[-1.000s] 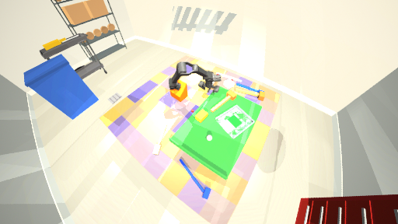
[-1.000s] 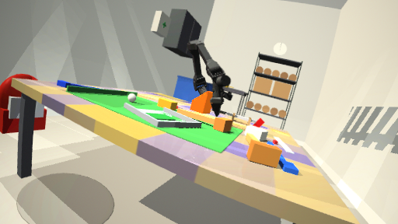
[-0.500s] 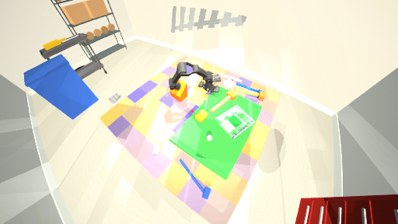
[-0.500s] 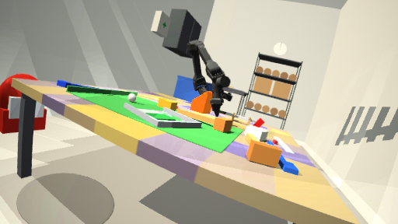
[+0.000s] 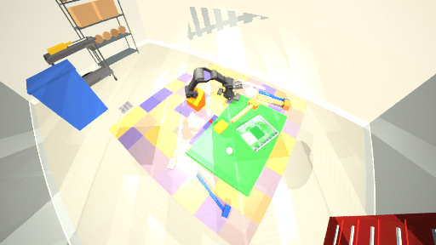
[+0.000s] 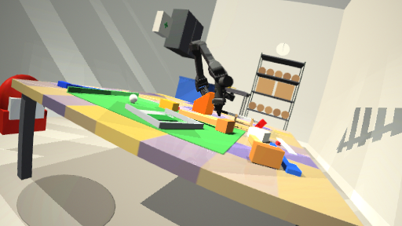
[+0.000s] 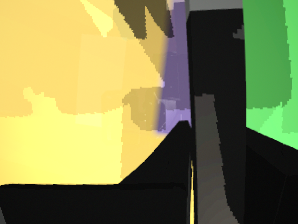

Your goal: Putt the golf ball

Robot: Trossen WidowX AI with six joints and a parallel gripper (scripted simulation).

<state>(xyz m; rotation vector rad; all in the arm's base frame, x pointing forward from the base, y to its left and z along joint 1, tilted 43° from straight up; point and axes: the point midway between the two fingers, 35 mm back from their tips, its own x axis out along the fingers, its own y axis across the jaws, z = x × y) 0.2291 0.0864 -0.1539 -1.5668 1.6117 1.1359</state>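
The gripper (image 7: pixel 214 183) is pinching the grey grip of the red putter (image 7: pixel 213 116), its two black fingers pressing in from either side of the bar, which is running top to bottom through the right half of the wrist view. Behind the grip, yellow and purple squares of the table top (image 7: pixel 60 63) are filling the left of that view and the green mat (image 7: pixel 269 63) is showing along the right edge. In the top view the arm is reaching from its black mount (image 5: pixel 196 102) toward the upper centre of the frame, with the gripper pointing down just past the mat's far edge. In the exterior view it is hanging low over the table at centre frame, close behind a long yellow bar (image 6: pixel 196 116). The golf ball (image 5: pixel 229 150) is sitting on the green mat in the middle of the top view, well apart from the gripper. The raised green (image 5: pixel 256 134) is lying to the upper right of the ball, on the same mat.
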